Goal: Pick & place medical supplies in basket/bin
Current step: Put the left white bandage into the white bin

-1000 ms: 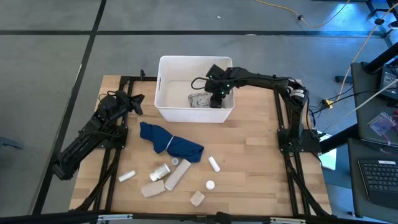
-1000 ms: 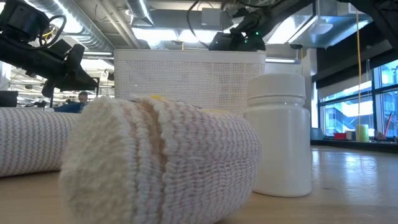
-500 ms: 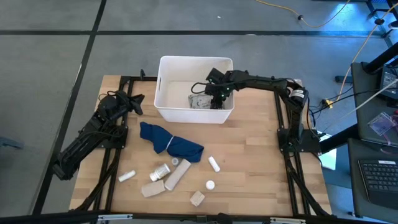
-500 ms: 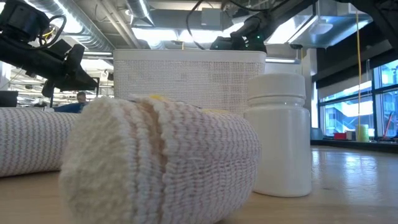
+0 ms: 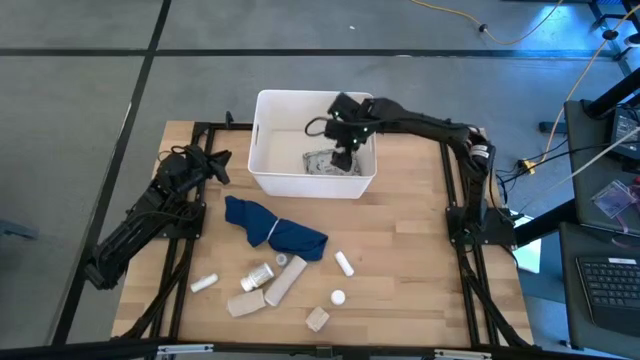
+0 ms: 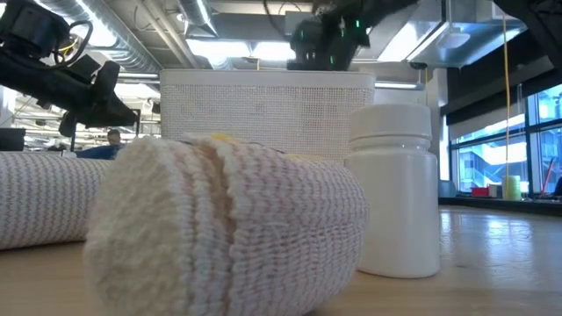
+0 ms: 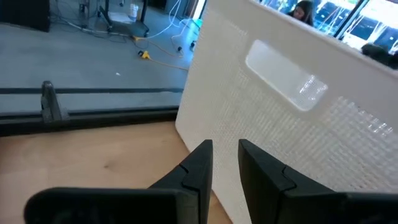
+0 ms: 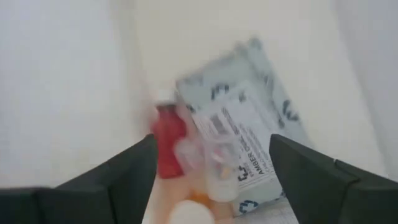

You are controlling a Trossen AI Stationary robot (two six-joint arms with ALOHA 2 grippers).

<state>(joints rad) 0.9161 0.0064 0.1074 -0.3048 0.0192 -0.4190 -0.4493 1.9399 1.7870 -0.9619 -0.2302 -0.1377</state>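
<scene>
right pincer (image 5: 343, 160) wide, empty, over bin (image 5: 264, 140); vials (image 8: 186, 152) inside blurred.

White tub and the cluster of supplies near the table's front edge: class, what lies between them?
In the high view, a crumpled dark blue cloth lies between the white tub and the supplies.

The right arm reaches to upper centre of the high view, its right gripper (image 8: 211, 168) spread wide (empty). The left gripper (image 7: 225, 163), nearly closed, waits at the left.
</scene>
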